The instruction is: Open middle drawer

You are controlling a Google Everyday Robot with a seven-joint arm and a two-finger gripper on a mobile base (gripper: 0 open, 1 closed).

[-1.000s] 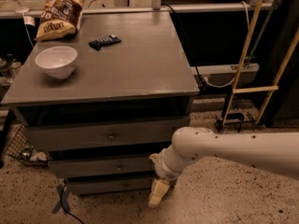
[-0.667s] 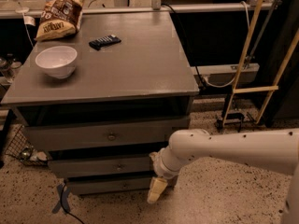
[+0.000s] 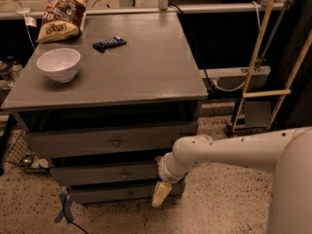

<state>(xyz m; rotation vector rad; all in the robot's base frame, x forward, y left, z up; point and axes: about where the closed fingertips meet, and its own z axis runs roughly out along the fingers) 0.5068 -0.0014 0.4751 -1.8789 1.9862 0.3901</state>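
Observation:
The grey cabinet (image 3: pixel 122 72) has three stacked drawers. The middle drawer (image 3: pixel 97 173) has a medium-height flat front and a small round knob (image 3: pixel 124 174) at its centre, with a dark gap above it. The taller top drawer (image 3: pixel 73 143) carries a larger knob (image 3: pixel 116 142). The slim bottom drawer (image 3: pixel 107 193) sits below. My white arm (image 3: pixel 229 152) reaches in from the right. My gripper (image 3: pixel 160 194), cream-tipped, hangs at the right end of the drawer fronts, level with the bottom drawer and well to the right of the middle knob.
On the cabinet top stand a white bowl (image 3: pixel 59 64), a chip bag (image 3: pixel 62 18) and a dark remote-like object (image 3: pixel 109 44). A wooden ladder frame (image 3: pixel 265 57) leans at the right. Cables (image 3: pixel 66 211) and a wire basket (image 3: pixel 22 155) lie on the floor at the left.
My arm and gripper have shifted slightly to the left and down along the drawer fronts. The drawers look the same as before.

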